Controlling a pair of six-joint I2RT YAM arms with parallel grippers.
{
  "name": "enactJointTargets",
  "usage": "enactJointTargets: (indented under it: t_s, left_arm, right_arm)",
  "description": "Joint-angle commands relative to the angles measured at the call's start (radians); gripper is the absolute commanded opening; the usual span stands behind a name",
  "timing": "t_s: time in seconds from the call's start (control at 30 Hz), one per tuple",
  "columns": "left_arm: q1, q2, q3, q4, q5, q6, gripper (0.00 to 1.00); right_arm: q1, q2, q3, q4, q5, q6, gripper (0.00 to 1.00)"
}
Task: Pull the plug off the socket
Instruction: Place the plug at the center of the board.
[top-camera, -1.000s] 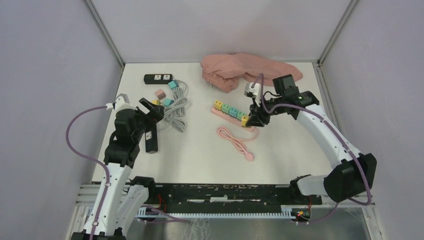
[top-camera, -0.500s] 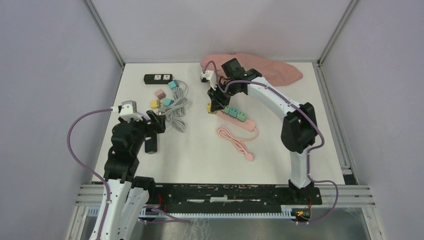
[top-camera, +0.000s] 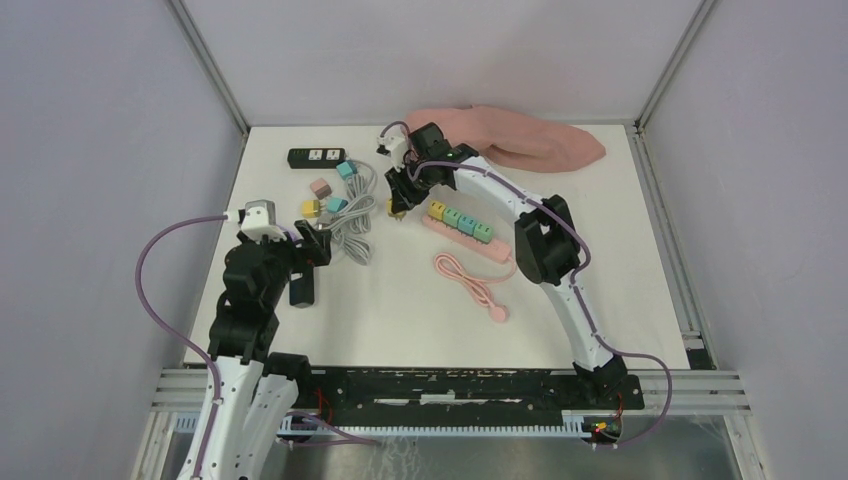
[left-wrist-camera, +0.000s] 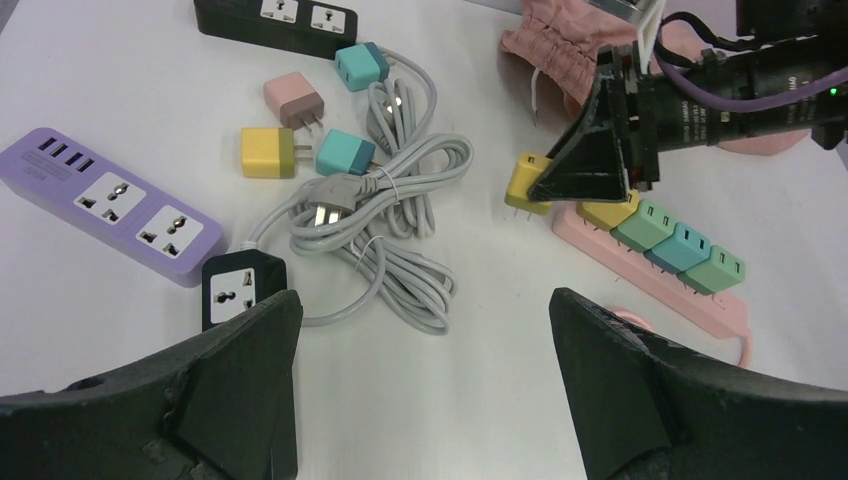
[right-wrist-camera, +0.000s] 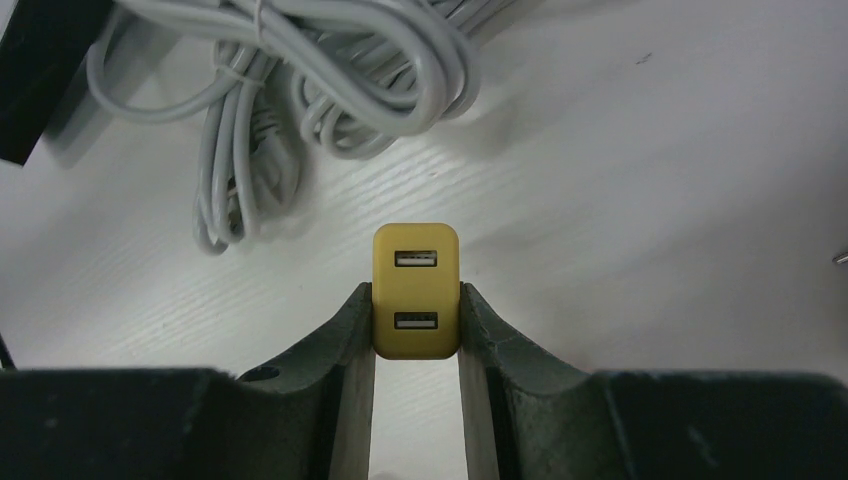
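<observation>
Clearly the main risk now is a drop. The right hand (top-camera: 400, 200) pinches the yellow plug (right-wrist-camera: 416, 290) by its two smooth sides only, with part of the body sticking out past the fingertips. A jolt or a fast swing of the long, stretched arm could let it slide out. The plug hangs clear of the pink socket strip (left-wrist-camera: 640, 265), prongs toward the table (top-camera: 400, 300), between that strip and the grey cable coil (left-wrist-camera: 380, 230). Let go from this height, it may bounce into the coil or knock the loose plugs (left-wrist-camera: 265, 152) lying beyond. Setting it down lower carries its own hazard: the prongs would meet the table first and the plug could tip in the grip. The strip itself lies unheld with four plugs (left-wrist-camera: 645, 222) seated in it, and the forearm above it could nudge it if the arm sinks.

The right arm rises from its base at the near right edge and bends at a raised elbow above the near end of the strip. From there it reaches to the far middle of the table, wrist turned so the fingers point down and leftward. The left arm stands folded near its own base. The left hand (left-wrist-camera: 420, 300) is spread wide with nothing in it, facing the coil.
</observation>
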Motion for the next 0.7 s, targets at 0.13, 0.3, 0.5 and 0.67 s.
enactJointTargets:
  t_s: [0.13, 0.3, 0.5, 0.67]
  left_arm:
    - [0.006, 0.002, 0.022, 0.047, 0.013, 0.047, 1.00]
    - [0.006, 0.004, 0.024, 0.045, 0.010, 0.047, 1.00]
    - [0.008, 0.002, 0.023, 0.043, 0.004, 0.048, 1.00]
    - [0.009, -0.009, 0.025, 0.041, 0.004, 0.048, 1.00]
  right_arm:
    - [0.032, 0.134, 0.148, 0.193, 0.114, 0.303, 0.17]
    - [0.033, 0.175, 0.156, 0.256, 0.064, 0.416, 0.31]
    - [0.008, 0.125, 0.147, 0.200, 0.059, 0.355, 0.63]
    - [-0.020, 0.004, 0.092, 0.110, 0.035, 0.220, 0.69]
